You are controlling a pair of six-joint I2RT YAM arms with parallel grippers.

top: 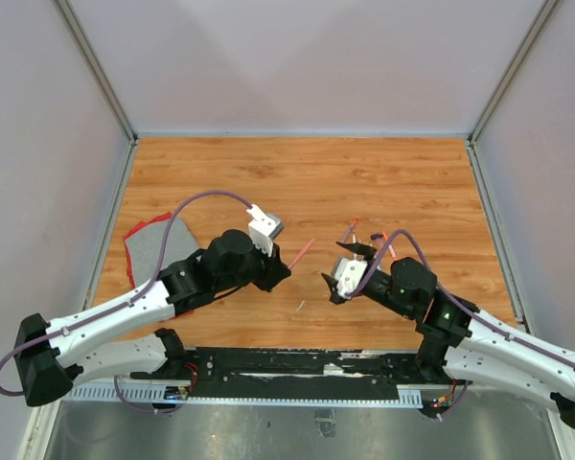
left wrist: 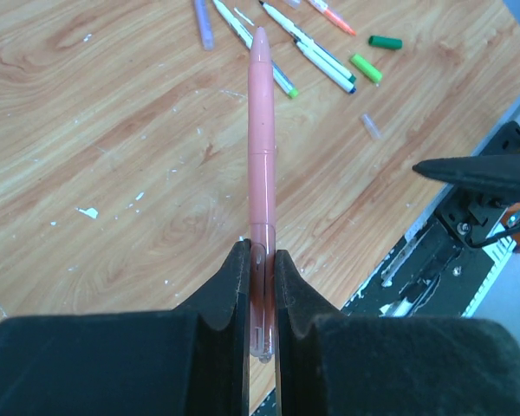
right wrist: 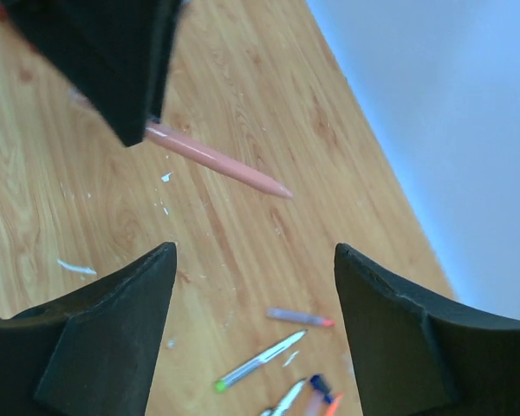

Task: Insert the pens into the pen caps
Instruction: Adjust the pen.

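The left fingers [left wrist: 230, 295] are clamped shut on the rear end of a pink pen [left wrist: 262, 156]. In the left wrist view the barrel runs straight out from between them toward 12 o'clock, lifted clear of the wooden tabletop [left wrist: 113, 156]. Its pointed tip ends over the loose pens [left wrist: 316, 56], which lie at 12 to 1 o'clock with two green caps [left wrist: 374, 54] just beside them.

The right fingers [right wrist: 113, 338] stand wide apart with nothing between them. In the right wrist view the pink pen [right wrist: 217, 160] crosses well above their gap at about 11 o'clock. It sticks out of the dark left fingers [right wrist: 113, 61] and its tip aims toward 4 o'clock, apart from both right fingertips.

From the top camera the pink pen [top: 302, 254] slants toward 1 o'clock out of the left fingers [top: 278, 273]. The right fingers [top: 359, 249] are at its 3 o'clock side, near but not touching.
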